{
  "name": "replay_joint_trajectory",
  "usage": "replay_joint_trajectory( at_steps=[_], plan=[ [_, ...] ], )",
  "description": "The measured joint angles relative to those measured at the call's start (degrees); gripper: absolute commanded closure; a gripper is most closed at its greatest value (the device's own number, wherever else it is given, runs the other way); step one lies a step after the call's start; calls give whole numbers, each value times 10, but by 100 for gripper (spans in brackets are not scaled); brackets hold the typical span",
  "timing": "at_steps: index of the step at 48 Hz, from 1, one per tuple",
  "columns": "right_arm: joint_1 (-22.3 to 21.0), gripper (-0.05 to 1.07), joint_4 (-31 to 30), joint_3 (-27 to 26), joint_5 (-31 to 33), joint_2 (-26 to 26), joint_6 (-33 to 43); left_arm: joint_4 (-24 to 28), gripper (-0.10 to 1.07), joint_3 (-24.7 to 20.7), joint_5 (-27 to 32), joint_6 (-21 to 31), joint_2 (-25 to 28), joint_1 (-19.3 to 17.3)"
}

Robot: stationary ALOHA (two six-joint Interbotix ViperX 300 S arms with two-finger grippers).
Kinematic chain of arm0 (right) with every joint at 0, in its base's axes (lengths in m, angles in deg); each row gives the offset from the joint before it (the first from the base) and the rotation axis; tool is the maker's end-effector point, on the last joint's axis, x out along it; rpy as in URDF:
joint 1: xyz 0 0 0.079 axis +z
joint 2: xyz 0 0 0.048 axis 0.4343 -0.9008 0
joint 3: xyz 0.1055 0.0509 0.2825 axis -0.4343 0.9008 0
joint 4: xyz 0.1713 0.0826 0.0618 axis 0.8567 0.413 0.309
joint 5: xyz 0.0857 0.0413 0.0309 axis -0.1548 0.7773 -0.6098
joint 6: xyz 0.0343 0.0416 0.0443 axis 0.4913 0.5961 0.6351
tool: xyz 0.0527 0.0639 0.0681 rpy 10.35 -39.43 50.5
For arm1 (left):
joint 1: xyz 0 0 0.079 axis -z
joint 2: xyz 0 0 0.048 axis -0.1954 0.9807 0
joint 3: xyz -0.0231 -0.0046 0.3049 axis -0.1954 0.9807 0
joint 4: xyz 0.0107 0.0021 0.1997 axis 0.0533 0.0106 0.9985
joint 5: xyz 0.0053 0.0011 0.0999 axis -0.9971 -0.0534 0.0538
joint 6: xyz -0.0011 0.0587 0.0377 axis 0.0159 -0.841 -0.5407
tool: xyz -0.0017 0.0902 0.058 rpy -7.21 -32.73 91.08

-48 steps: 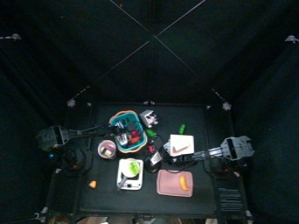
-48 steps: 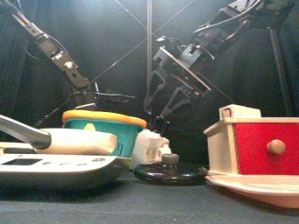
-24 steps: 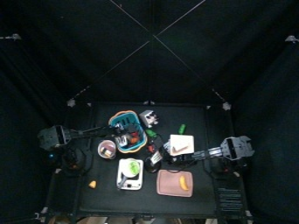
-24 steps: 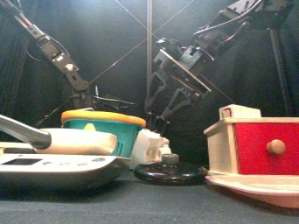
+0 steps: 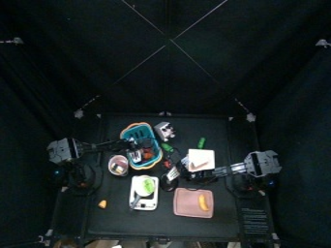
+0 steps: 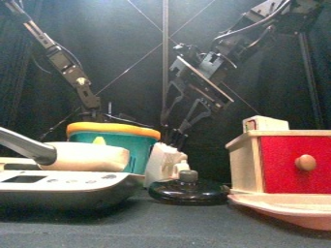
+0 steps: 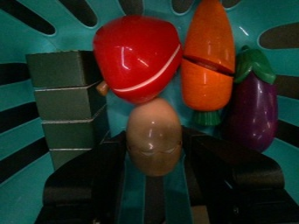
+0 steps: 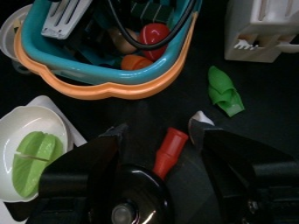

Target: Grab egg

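The tan egg point(image 7: 155, 136) lies in the teal basket point(image 7: 35, 26) beside a red tomato point(image 7: 138, 57), a carrot point(image 7: 205, 61), an eggplant point(image 7: 253, 98) and a dark block point(image 7: 66, 83). My left gripper point(image 7: 155, 153) reaches into the basket point(image 5: 139, 141), and its jaws stand against both sides of the egg. My right gripper point(image 8: 163, 144) is open above the table, just beside the basket's orange rim point(image 8: 105, 83), with a red piece point(image 8: 172, 149) below its jaws. In the front view it hangs to the right of the basket point(image 6: 114, 136).
A red and wooden box point(image 6: 285, 160) stands at the right, a black lid with a knob point(image 6: 189, 186) in the middle, and a white tray point(image 6: 52, 182) at the left. A green piece point(image 8: 225, 92) and a white dish point(image 8: 35, 162) lie near the right gripper.
The left arm has shifted slightly over the basket. The right arm has hardly moved.
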Motion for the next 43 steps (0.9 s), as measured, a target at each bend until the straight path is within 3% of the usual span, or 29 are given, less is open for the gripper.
replay_joint_trajectory(
  at_steps=[14,43],
  plan=[
    [-1,11,0,1,0,0,0,5,39,-4,4,1,3,0],
    [0,11,4,3,1,0,0,5,39,-16,34,0,-71,17]
  ],
)
